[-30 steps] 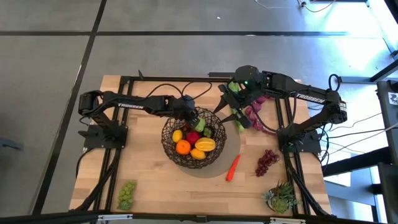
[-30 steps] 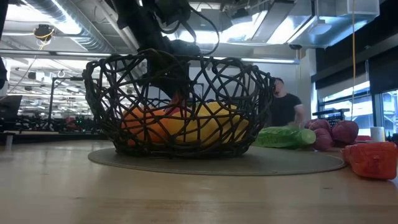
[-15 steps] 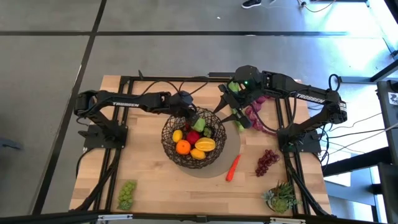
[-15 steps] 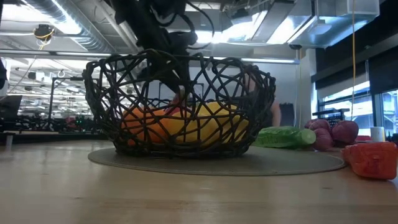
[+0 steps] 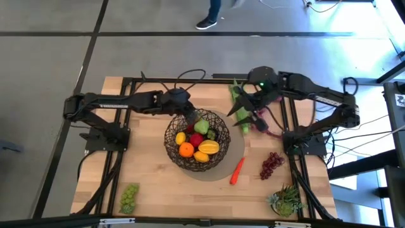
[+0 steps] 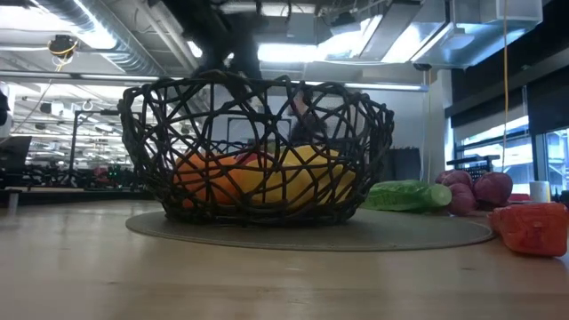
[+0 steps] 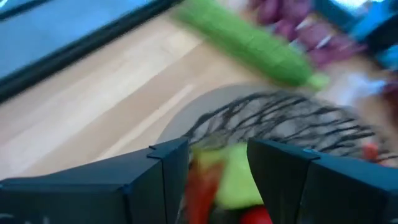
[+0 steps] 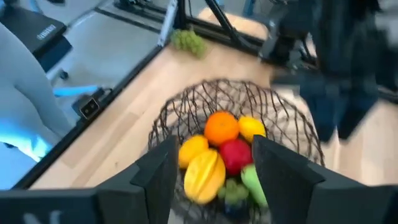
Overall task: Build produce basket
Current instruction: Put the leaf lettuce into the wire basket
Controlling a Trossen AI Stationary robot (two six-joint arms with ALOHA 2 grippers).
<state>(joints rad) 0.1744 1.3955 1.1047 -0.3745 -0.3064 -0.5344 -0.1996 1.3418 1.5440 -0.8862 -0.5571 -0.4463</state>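
Overhead, left end effector [image 5: 190, 114] hangs released at basket's [image 5: 174, 151] far rim. Right end effector [image 5: 248, 116], released, hovers near green leafy stalk [image 5: 238, 98]. Carrot [image 5: 236, 170] lies on bench [image 5: 152, 183].

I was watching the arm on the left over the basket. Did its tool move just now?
Yes. In the high view the left tool has moved a little toward the basket's far rim.
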